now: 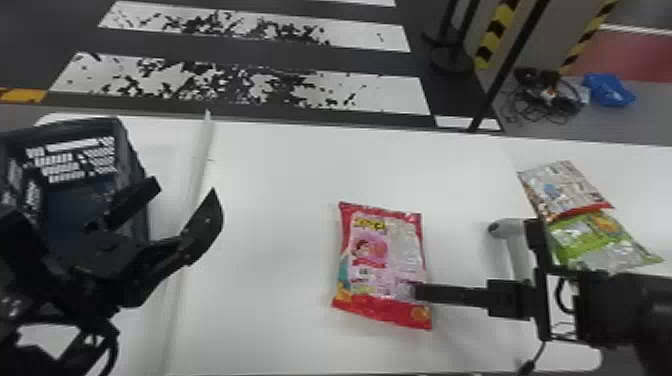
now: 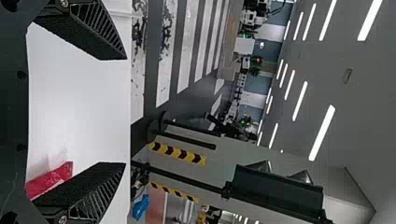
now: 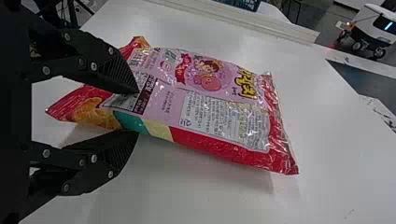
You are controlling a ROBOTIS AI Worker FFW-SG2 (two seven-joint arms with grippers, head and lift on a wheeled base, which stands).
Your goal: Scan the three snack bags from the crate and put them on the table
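My right gripper [image 1: 416, 291] is at the lower right of a red and pink snack bag [image 1: 382, 255]. In the right wrist view the bag [image 3: 219, 112] fills the space between the fingers of that gripper [image 3: 138, 112], one finger over its printed face and one at its lower side. A silvery bag [image 1: 560, 187] and a green bag [image 1: 582, 237] overlap on the table's right side. My left gripper [image 1: 185, 192] stands open beside the dark crate [image 1: 135, 170]. In the left wrist view nothing is between the fingers of this gripper [image 2: 125, 112]; a red bag end [image 2: 53, 179] lies beyond one finger.
A light-grey device with a rounded head [image 1: 507, 229] stands left of the green bag, partly behind the right gripper. A raised white strip [image 1: 200, 160] runs across the table [image 1: 265, 175] between the crate and the red bag. Posts stand beyond the table's far edge.
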